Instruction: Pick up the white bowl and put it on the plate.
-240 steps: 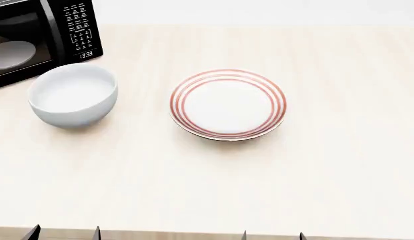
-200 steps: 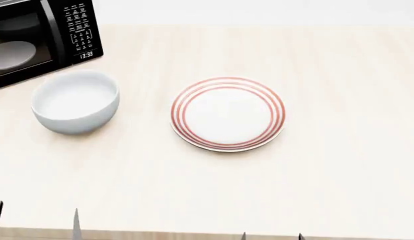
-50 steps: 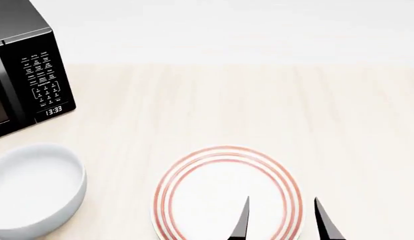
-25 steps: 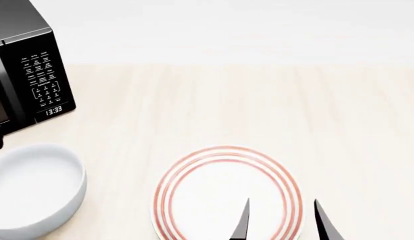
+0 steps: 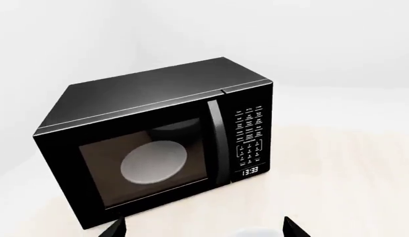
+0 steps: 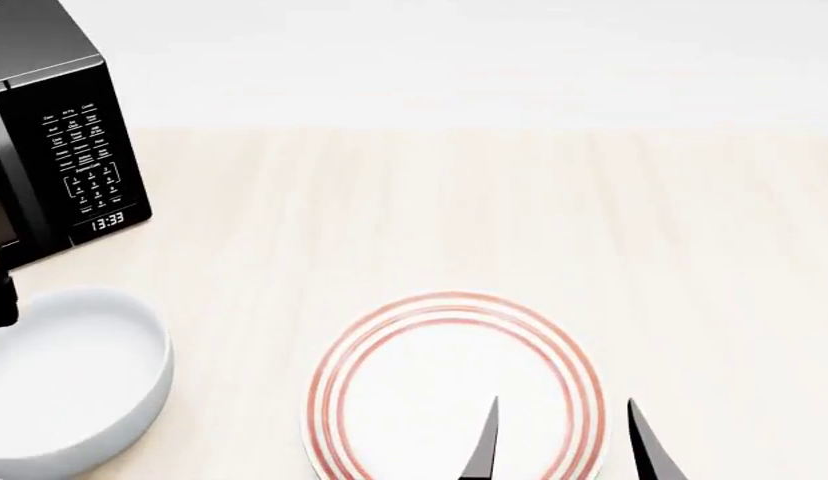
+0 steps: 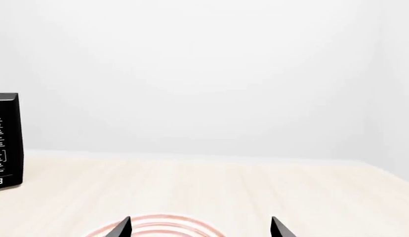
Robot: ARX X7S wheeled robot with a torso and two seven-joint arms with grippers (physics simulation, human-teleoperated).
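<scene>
The head camera looks forward and down over the pale table (image 6: 521, 200), cutting off the plate (image 6: 454, 380) and white bowl (image 6: 67, 380) at its lower edge. The left wrist camera sits high and close, facing the microwave (image 5: 158, 148) door; the pale sliver at its lower edge may be the bowl's rim. The right wrist camera skims the tabletop toward the white wall (image 7: 204, 74), sharing the plate's far rim and the microwave's keypad side with the head view.
</scene>
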